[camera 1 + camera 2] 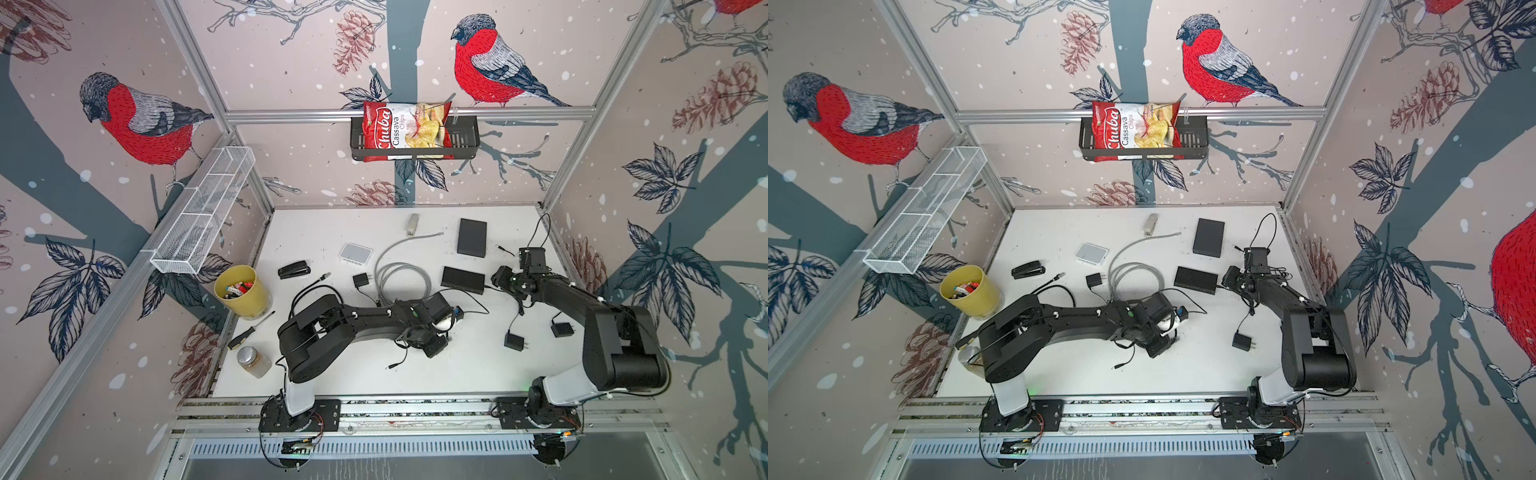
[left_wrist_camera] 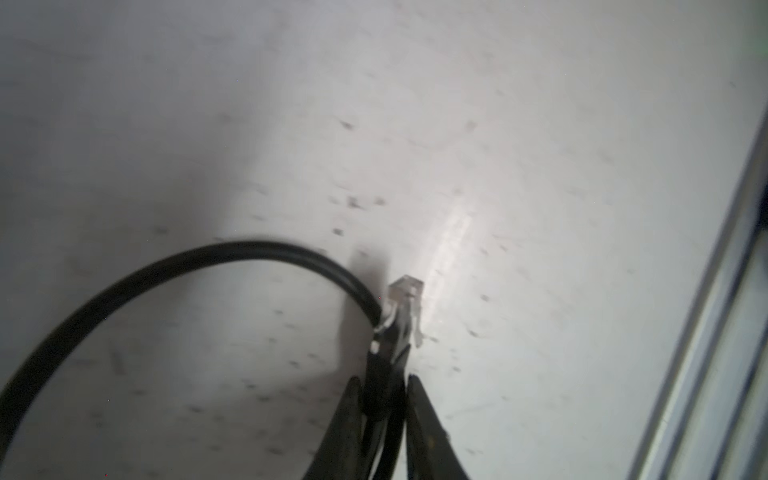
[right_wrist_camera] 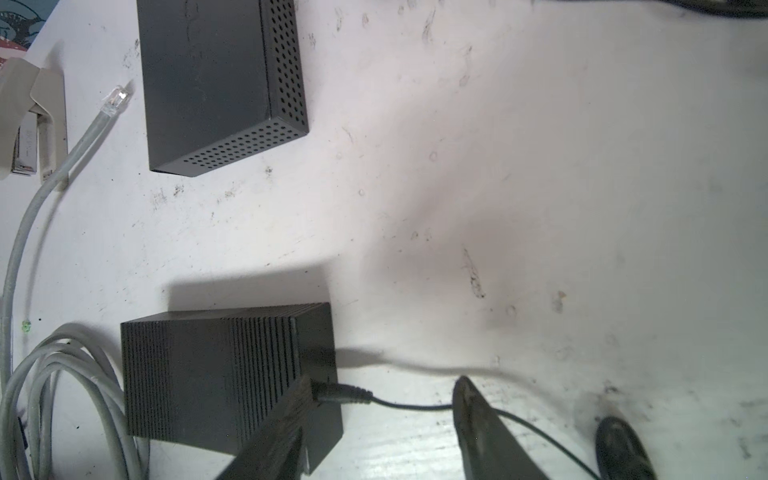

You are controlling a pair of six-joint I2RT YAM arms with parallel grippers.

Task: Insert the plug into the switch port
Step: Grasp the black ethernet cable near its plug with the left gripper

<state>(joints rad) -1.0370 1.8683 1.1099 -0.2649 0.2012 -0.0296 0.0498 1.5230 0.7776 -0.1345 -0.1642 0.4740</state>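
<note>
Switch [image 1: 462, 279] sits mid-table in both top views, right gripper [image 1: 500, 277] just beside it. Left wrist: left gripper [image 2: 383, 378] pinches plug [image 2: 405, 297] by its black boot, over bare table [image 2: 519, 166]. Right wrist: fingers [image 3: 473, 415] spread astride thin cord [image 3: 415, 404] entering switch.

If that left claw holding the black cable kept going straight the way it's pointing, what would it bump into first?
Probably the bare white table: the left gripper tilts down at it, so the clear plug it holds would touch first. Nothing else shows ahead, though depth is unclear.
</note>
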